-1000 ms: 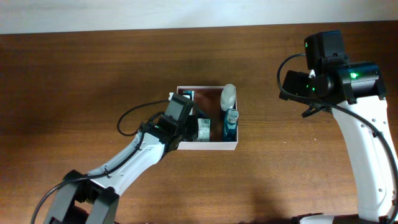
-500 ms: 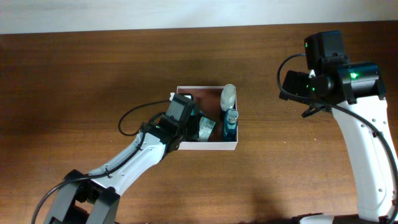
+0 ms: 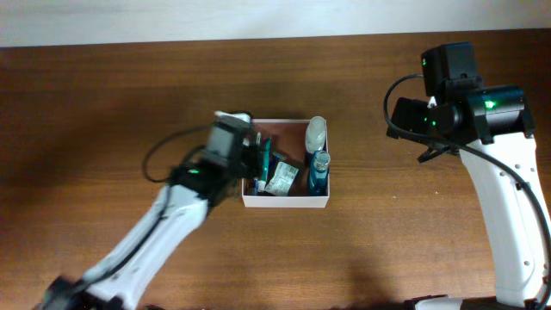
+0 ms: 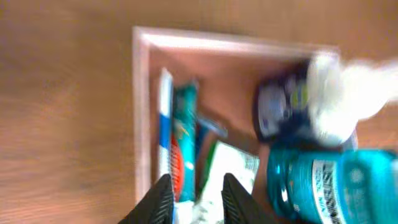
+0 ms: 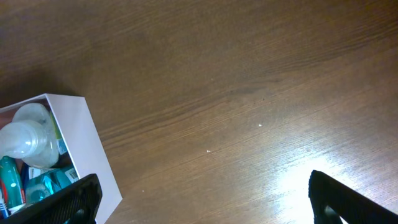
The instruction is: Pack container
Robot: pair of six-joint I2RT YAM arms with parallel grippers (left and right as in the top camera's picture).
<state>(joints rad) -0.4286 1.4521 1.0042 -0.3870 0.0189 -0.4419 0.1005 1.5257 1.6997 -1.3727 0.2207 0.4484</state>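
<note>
Your left gripper — jaws narrowly parted, gripping nothing visible — hangs over the left wall of the container, which sits mid-table, so a sideways exit would clear that thin wall and the sachet; the right gripper gapes empty, well off to the right.

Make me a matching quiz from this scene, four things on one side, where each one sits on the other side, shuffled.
1 teal bottle
2 pale bottle
3 white sachet
4 right end effector

A open, above bare table
B far right corner of the container
C near the middle of the container
D against the right wall, nearer the robot

Pairs: 1-D, 2-B, 3-C, 4-A
</note>
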